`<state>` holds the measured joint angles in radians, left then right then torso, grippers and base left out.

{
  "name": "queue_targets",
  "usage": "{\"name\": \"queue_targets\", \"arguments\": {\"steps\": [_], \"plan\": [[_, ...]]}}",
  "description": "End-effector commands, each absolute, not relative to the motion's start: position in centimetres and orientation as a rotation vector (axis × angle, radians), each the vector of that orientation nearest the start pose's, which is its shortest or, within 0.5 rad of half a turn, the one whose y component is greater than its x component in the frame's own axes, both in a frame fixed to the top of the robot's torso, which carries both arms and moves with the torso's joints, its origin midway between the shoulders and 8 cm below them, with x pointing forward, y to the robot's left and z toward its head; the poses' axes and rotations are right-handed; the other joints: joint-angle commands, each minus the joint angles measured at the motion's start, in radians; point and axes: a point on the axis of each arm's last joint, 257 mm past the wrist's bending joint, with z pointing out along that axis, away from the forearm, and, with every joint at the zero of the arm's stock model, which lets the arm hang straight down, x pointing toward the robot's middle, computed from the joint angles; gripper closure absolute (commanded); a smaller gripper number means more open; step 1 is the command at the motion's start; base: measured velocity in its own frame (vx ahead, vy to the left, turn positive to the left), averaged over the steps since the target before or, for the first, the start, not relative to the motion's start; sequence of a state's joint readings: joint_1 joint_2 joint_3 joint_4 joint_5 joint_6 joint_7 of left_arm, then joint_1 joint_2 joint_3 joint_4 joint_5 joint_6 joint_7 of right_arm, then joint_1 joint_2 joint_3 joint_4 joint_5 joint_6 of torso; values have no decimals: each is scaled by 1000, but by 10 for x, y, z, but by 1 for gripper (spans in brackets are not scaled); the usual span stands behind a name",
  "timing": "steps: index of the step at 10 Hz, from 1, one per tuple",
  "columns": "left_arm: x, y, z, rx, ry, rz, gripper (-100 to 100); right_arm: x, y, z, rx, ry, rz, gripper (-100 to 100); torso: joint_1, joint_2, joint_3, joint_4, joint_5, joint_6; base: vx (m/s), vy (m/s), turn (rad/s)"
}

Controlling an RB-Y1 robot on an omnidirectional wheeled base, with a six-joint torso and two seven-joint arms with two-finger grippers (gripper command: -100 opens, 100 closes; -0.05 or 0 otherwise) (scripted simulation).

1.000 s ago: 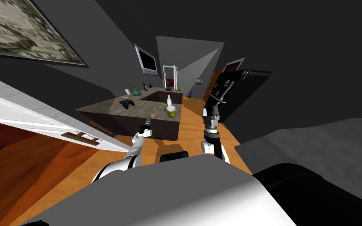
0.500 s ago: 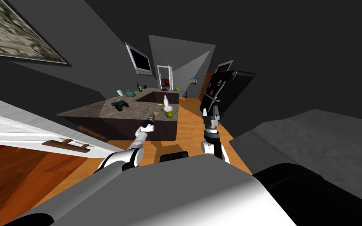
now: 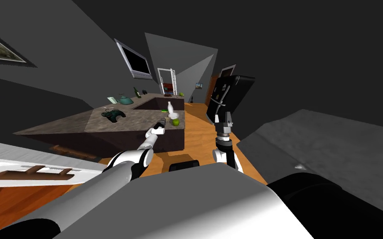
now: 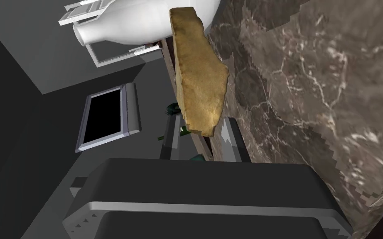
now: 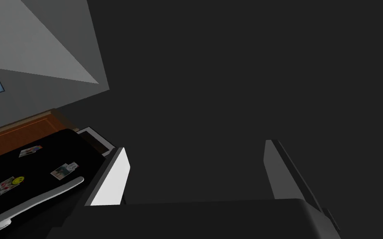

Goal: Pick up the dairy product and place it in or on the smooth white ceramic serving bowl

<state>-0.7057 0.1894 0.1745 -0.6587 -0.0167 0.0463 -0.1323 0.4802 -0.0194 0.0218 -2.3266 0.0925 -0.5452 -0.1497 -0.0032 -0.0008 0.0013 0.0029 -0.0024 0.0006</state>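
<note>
My left gripper (image 4: 200,121) is shut on a flat yellow-brown wedge of cheese (image 4: 198,79), which sticks out beyond the fingers. It hangs over the brown marble counter (image 4: 311,91). Just past the wedge stands a white bottle-shaped vessel (image 4: 145,18). In the head view the left gripper (image 3: 161,122) reaches over the counter's near corner, short of the white bowl (image 3: 173,116), the white bottle (image 3: 170,107) and a green apple (image 3: 176,122). My right gripper (image 3: 223,119) is held up beside the chest, its fingers (image 5: 111,174) wide apart and holding nothing.
A dark game controller (image 3: 114,115), a teal teapot (image 3: 124,99) and a green bottle (image 3: 136,92) sit farther back on the counter (image 3: 136,122). A black fridge (image 3: 228,97) stands to the right. A white door (image 3: 16,166) lies at the left, a grey mass at the right.
The whole head view has shifted left, so I have turned. My left arm has stretched forward, carrying the cheese over the counter's corner toward the bowl. The right arm is unchanged.
</note>
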Motion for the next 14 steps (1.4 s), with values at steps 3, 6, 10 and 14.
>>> {"name": "queue_targets", "arguments": {"steps": [3,6,10,14], "plan": [[710,275,-242,-1250,1530,-836,100,330,-252,58,553,577,1439,0,0,-2,-2,-1,0,1,50,41,-206],[722,281,-225,-1275,1544,-805,100,330,-252,58,553,577,1439,0,-1,-2,-1,-1,-1,0,43,38,-197],[729,292,-210,-1291,1542,-773,100,330,-252,58,553,577,1439,0,-1,1,1,0,-1,-1,14,20,-88],[729,295,-208,-1293,1540,-767,-100,330,-252,58,553,577,1439,0,-2,3,2,0,-1,-2,7,10,-40]]}}
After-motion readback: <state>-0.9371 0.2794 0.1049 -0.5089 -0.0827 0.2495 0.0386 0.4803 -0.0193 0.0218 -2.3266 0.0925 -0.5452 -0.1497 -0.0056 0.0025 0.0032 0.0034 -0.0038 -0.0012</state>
